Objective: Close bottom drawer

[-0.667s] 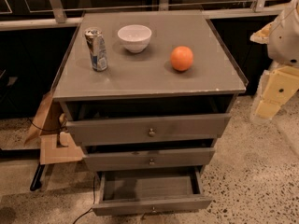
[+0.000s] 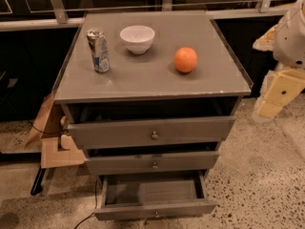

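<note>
The grey cabinet [image 2: 152, 80] has three drawers, all pulled out somewhat. The bottom drawer [image 2: 155, 209] is the lowest and slimmest, pulled out farthest, with its inside bare and a small round knob [image 2: 156, 214] at the frame's lower edge. My arm is at the right edge, to the right of the cabinet and apart from it. Its white body [image 2: 295, 32] sits above the cream-coloured gripper [image 2: 279, 94], which hangs higher than the top drawer, well above and to the right of the bottom drawer.
On the cabinet top stand a drink can [image 2: 97, 50], a white bowl [image 2: 137, 38] and an orange [image 2: 185, 59]. Cardboard pieces [image 2: 55, 142] and a black cable lie on the speckled floor at the left. A dark railing runs behind.
</note>
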Available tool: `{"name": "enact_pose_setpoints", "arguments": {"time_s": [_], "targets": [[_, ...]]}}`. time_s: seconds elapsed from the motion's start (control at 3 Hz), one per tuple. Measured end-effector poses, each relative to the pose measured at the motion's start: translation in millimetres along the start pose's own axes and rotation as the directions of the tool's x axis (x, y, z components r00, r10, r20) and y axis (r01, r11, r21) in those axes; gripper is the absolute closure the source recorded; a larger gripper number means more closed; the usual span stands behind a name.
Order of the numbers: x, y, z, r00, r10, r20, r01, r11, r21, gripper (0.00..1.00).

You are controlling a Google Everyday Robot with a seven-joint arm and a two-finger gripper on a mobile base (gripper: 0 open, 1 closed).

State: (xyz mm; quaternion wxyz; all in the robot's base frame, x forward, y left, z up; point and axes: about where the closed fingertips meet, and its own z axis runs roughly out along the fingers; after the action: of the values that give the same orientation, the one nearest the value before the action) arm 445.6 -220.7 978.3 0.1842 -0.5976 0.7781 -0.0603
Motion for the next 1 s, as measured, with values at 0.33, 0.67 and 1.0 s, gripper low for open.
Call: {"name": "enact_pose_setpoints", "arguments": {"time_s": [0.33,0.67,1.0], "targets": [[4,7,10,1.000,0.012,0.020,-0.012,0.9999,0.006,0.36],[14,26,42,0.997,0.043,0.059,-0.041,0.9989,-0.020,0.59],[28,52,93,0.993,0.071,0.092,-0.064,0.9946,-0.082,0.82]]}}
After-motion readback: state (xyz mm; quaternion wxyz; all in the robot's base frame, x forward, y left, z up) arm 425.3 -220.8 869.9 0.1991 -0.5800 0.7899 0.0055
